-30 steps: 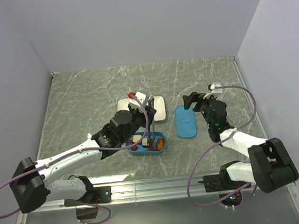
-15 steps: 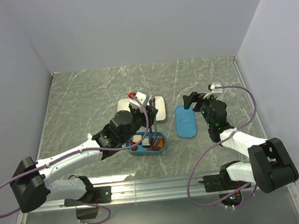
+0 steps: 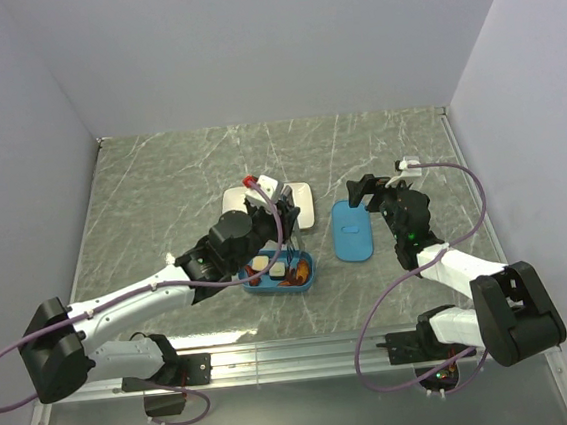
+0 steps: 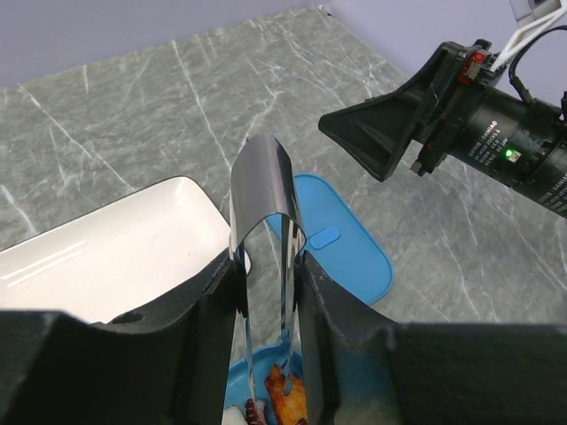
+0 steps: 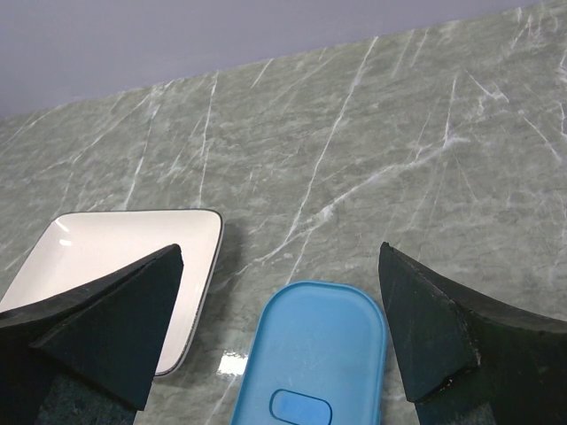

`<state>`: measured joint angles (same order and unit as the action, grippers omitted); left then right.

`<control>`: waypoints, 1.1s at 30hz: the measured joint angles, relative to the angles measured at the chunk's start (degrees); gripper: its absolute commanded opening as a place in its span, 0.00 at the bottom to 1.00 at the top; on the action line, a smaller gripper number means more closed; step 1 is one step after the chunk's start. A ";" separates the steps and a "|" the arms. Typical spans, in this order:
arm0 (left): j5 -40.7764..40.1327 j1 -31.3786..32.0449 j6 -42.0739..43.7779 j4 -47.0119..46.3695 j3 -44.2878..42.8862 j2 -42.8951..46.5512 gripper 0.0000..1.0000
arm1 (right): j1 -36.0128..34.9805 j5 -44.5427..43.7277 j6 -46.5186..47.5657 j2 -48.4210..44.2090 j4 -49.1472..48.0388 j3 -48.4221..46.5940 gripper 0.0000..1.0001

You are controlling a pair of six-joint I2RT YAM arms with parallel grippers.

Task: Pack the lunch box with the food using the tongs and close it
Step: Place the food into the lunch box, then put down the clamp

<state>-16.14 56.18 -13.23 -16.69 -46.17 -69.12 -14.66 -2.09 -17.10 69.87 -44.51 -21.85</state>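
Left wrist view: the left gripper (image 4: 266,297) clasps the tongs (image 4: 263,177). Their tips and the food (image 4: 288,400) are cut off at the bottom edge, inside the lunch box (image 3: 271,291), which sits lower centre in the overhead view. The right gripper (image 5: 279,261) gapes empty by the lid (image 5: 312,354), which is cropped at the bottom, beside the partly hidden plate (image 5: 115,248).

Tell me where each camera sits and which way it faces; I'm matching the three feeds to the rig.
Top external: above and behind the bases, facing down on the marble table; both arms show.
Left wrist: on the left arm, facing along the tongs in the left tool; its dark fingers fill the bottom.
Right wrist: on the right arm, facing forward-down through the open right tool; its fingers flank the frame.
Shared: both wrist views show the blue lid and white plate.
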 measured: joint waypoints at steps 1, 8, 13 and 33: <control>-0.42 0.02 0.02 0.00 0.00 0.09 0.35 | 0.00 0.00 0.00 0.00 0.02 0.00 0.98; -4.66 0.07 0.44 0.42 1.05 5.14 0.34 | 0.00 0.00 0.00 0.00 0.02 0.00 0.98; -10.40 0.13 0.48 2.40 1.31 10.54 0.35 | 0.00 0.00 0.00 0.00 0.02 0.00 0.98; -24.48 -23.96 -9.14 35.21 -1.64 18.16 0.38 | 0.00 0.02 0.00 0.00 0.07 -0.02 0.98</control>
<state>-40.62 32.23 -22.37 18.52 -47.81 -50.96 -14.66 -2.07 -17.10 69.87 -44.45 -21.87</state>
